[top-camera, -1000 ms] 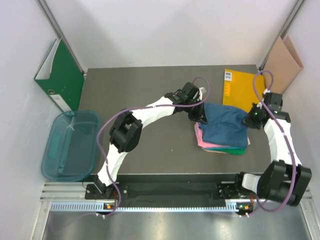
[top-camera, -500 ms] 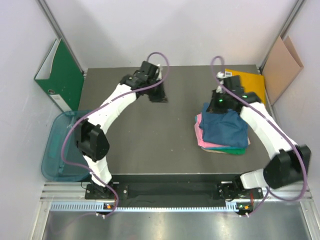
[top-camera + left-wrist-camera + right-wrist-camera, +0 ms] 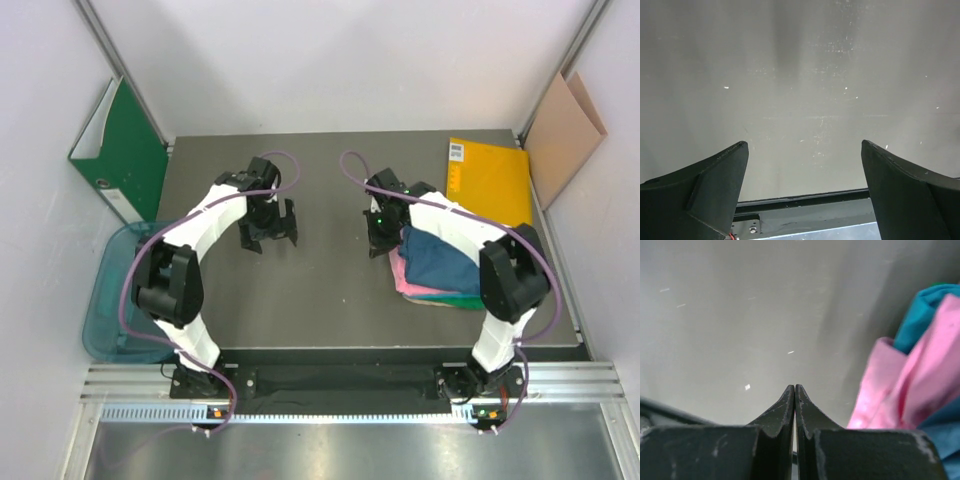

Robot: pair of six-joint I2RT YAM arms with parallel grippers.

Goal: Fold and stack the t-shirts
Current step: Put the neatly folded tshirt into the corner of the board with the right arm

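Observation:
The t-shirts lie in one stack right of centre: a dark blue one (image 3: 450, 260) on top, a pink one (image 3: 404, 274) under it, a teal-green edge (image 3: 468, 300) at the bottom. My right gripper (image 3: 378, 244) sits low over the table just off the stack's left edge, shut on nothing. In the right wrist view the right gripper (image 3: 795, 387) has its jaws pressed together over bare table, with pink cloth (image 3: 900, 395) close on the right. My left gripper (image 3: 270, 240) hangs left of centre, open and empty. The left wrist view shows the left gripper (image 3: 804, 145) spread wide above bare table.
A green binder (image 3: 120, 150) leans on the left wall. A teal plastic bin (image 3: 140, 290) sits off the table's left edge. A yellow folder (image 3: 488, 180) lies at the back right, with brown cardboard (image 3: 565, 125) leaning beyond it.
The left arm left the stack, swung to the back left, then came forward and opened its jaws. The right arm crossed from the stack's right side to its left edge.

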